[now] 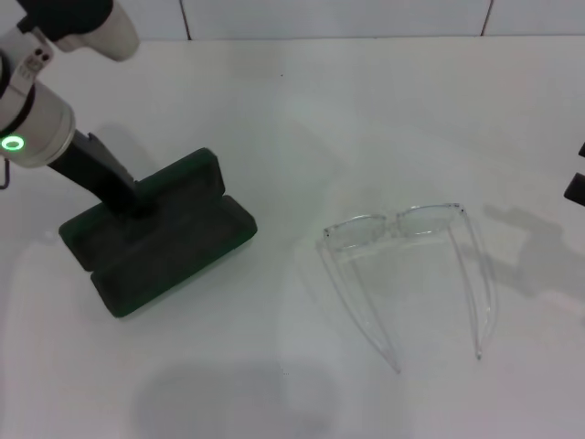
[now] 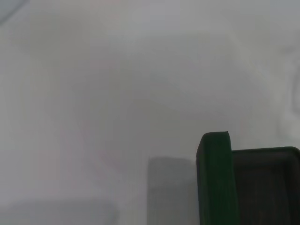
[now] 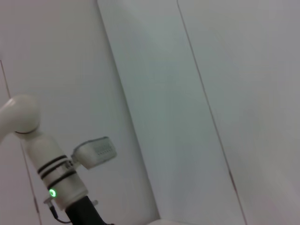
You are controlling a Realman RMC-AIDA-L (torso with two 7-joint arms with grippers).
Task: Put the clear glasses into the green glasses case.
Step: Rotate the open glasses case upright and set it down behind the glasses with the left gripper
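While the green glasses case (image 1: 160,233) lies open on the white table (image 1: 302,119) at the robot's left, noted: left gripper (image 1: 135,203) down at the case's hinge line, between lid and tray; finger state cannot be told. Right gripper (image 1: 576,183) barely in view at the table's right edge, apparently parked; fingers open. Clear glasses (image 1: 411,265) found flat on the table, well apart from the case to its right, arms unfolded and pointing toward the robot. Judged step: open case being gripped to move it; glasses not yet picked up. Next move calls for carrying the open case to the right, toward the glasses.
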